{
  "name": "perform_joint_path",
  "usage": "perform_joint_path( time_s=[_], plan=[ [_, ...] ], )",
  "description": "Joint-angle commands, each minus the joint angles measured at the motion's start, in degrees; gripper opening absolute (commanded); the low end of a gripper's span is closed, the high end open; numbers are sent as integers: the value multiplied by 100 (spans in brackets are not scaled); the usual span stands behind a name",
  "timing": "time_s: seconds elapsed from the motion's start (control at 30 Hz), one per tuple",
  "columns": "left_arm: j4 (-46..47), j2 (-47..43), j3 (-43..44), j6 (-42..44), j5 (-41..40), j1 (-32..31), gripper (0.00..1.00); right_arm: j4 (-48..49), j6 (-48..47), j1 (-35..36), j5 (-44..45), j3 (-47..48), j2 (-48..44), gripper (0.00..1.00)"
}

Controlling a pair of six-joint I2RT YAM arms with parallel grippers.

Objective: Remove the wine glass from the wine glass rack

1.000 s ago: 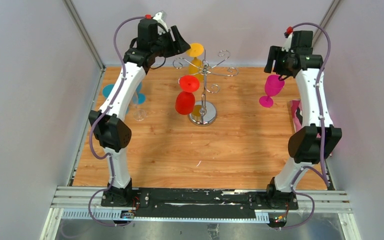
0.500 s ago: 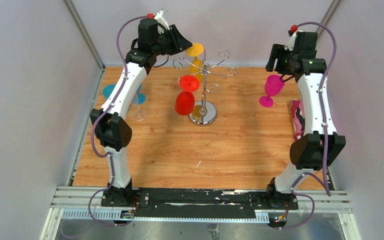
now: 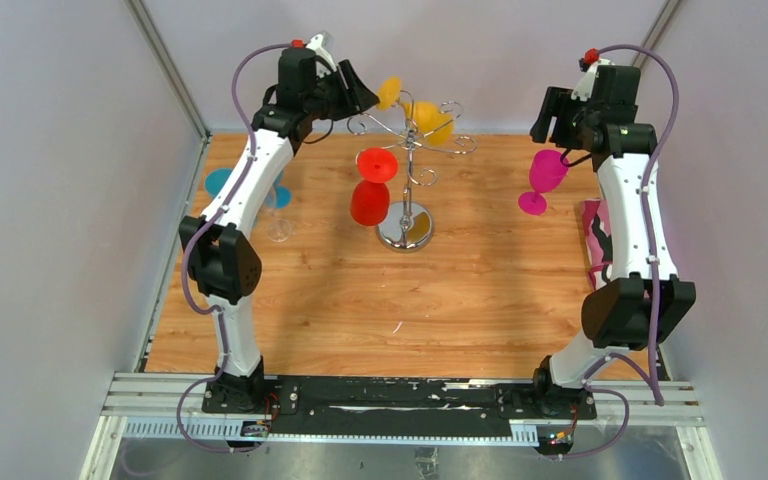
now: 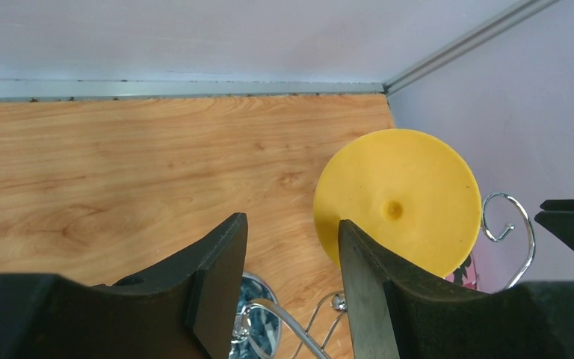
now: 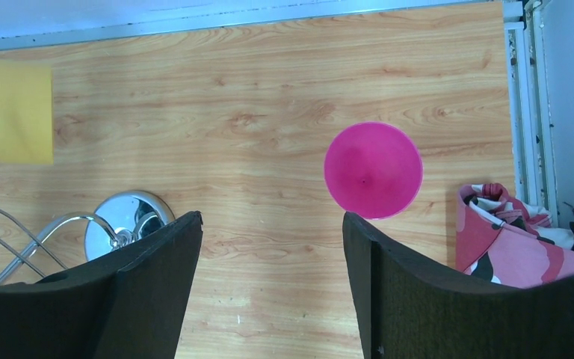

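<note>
- Wine glass, yellow (image 3: 430, 120): upper middle of the top view, tilted over among the curled top arms of the wine glass rack (image 3: 401, 236). Its round foot points left and its bowl right. Whether its stem sits in one of the arms cannot be told.
- Blue glass (image 3: 222, 182): far left of the table (image 3: 360, 300), partly behind the left arm, with a clear glass (image 3: 280, 228) just to its right.
- Left gripper (image 3: 366, 96): upper left of centre, raised to the level of the rack top. In the left wrist view its fingers (image 4: 217, 277) are spread apart with nothing between them. The yellow foot (image 4: 400, 202) lies just outside the right-hand finger, and contact cannot be told.
- Red glass (image 3: 370, 198): hangs bowl down on the left side of the rack, at centre frame.
- Pink glass (image 3: 546, 172): right of centre, well apart from the rack.
- Right gripper (image 3: 555, 128): upper right, above the pink glass. In the right wrist view its fingers (image 5: 157, 292) are spread wide and hold nothing.
- Patterned pink cloth (image 3: 592, 225): right edge of the table.
</note>
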Motion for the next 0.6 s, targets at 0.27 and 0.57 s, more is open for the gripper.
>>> perform_joint_path(
  time_s=[0.27,0.57],
  plan=[
    [787,-378,-515,-210,244,-8,54,515,93,39,-467,-330,-379,72],
    [1705,-566,-1102,-878,679,18,54,633,79,37,-603,-388,-354,72]
  ],
)
